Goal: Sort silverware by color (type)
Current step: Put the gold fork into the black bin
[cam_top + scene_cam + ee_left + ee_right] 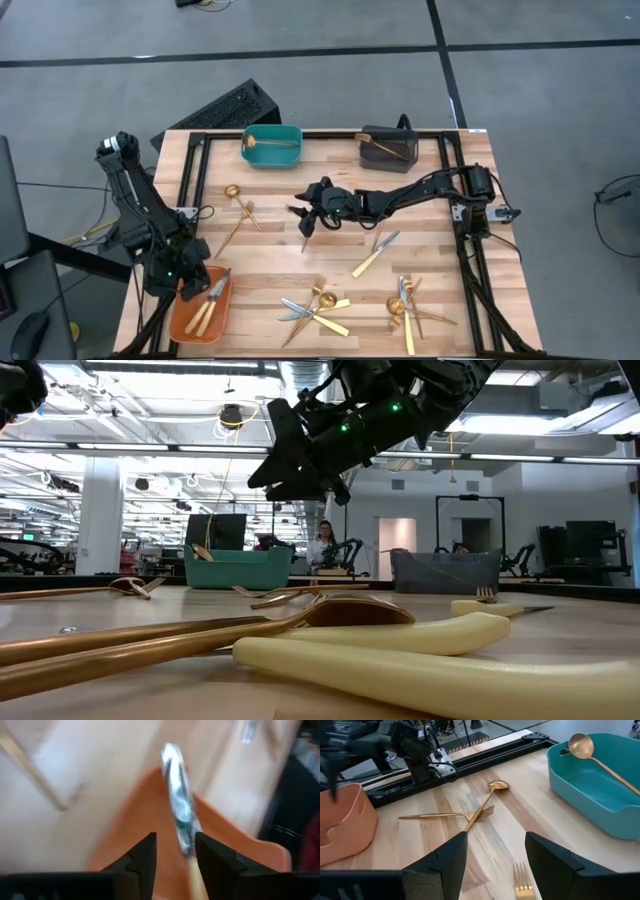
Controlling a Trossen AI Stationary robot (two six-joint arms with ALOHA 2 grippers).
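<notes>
The wooden surface (330, 270) fills the middle of the high view, framed by black rails. Along its upper edge sit a teal bin (272, 146) holding a gold spoon (262, 142) and, to its right, a dark grey bin (388, 149) with a gold piece inside. An orange bin (200, 305) sits at the lower left corner, holding knives (208, 300). The left claw (188, 278) hangs over that orange bin; in its wrist view the fingers (142, 857) stand apart, with a silver knife blade (177, 815) between them, and whether they touch it I cannot tell. The right claw (306, 212) hovers at centre frame, released, over a gold fork (522, 880). More silverware (320, 305) lies scattered along the lower edge, and a crossed spoon and fork (240, 210) lie left of centre.
</notes>
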